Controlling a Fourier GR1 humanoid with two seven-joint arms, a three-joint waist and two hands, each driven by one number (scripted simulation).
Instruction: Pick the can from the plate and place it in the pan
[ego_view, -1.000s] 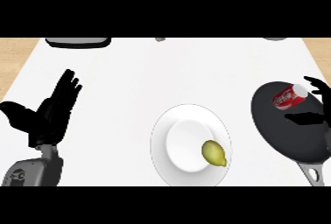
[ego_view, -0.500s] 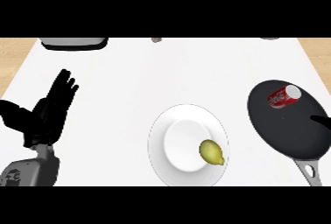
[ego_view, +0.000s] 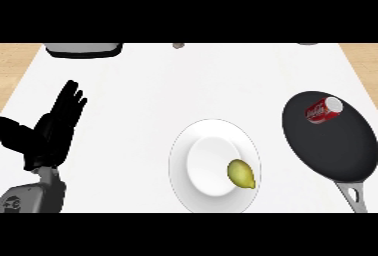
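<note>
We look straight down on the white counter top (ego_view: 148, 90), and most of it lies bare: a wide open stretch runs across the upper middle of the frame, between the left hand and the pan. Pale wooden strips show at the upper left and upper right corners, past the counter's side edges.

The red cylindrical drinks can (ego_view: 324, 110) lies on its side inside the black round frying pan (ego_view: 328, 150), in the pan's upper part at the right of the frame, close to the rim. Its long axis runs diagonally, the pale silver end pointing to the upper right and the red body trailing to the lower left. The pan's grey handle runs off toward the lower right corner.

In the lower middle we have the white round plate (ego_view: 203, 165), well apart from the pan, with a small yellow-green fruit (ego_view: 241, 173) resting on its right half; what fruit it is we cannot quite make out.

At the left edge the black left hand (ego_view: 52, 135) rests open, fingers straight and pointing up, holding nothing. We see no right hand anywhere.

A grey and black appliance (ego_view: 83, 49) sits cut off at the upper left.
</note>
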